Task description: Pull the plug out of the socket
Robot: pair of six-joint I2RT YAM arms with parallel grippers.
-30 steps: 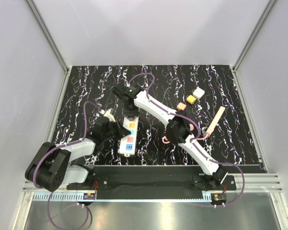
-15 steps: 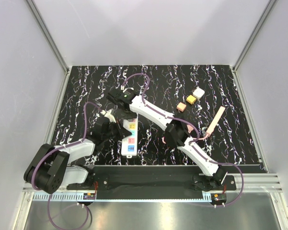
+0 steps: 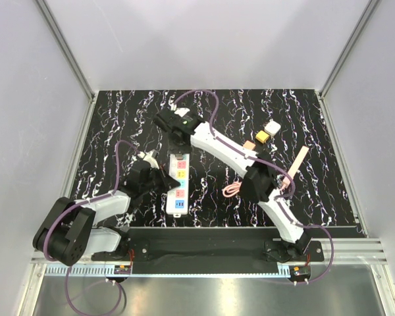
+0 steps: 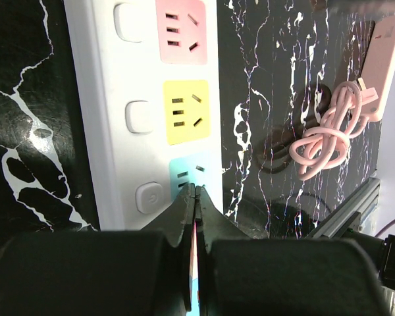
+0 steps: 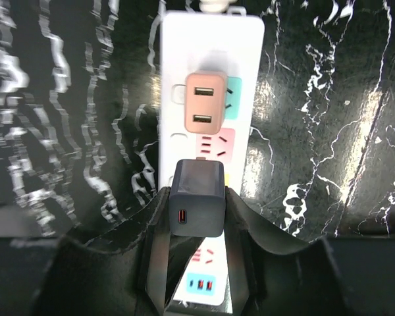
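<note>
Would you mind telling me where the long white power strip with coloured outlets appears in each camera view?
Top external: the long white power strip lies left of centre, between the arms.
Left wrist: it fills the upper left.
Right wrist: top centre, running down behind the dark grey plug.
Shared landmark: the pink coiled cable right of the strip, in top and left wrist views only.

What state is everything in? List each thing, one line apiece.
socket: lying flat, held down by the left gripper.
dark plug: gripped, appears lifted clear of the socket.
pink adapter: plugged into the socket.
pink cable: coiled, lying loose.
right gripper: shut on the dark plug.
left gripper: shut, tips pressing the socket.
</note>
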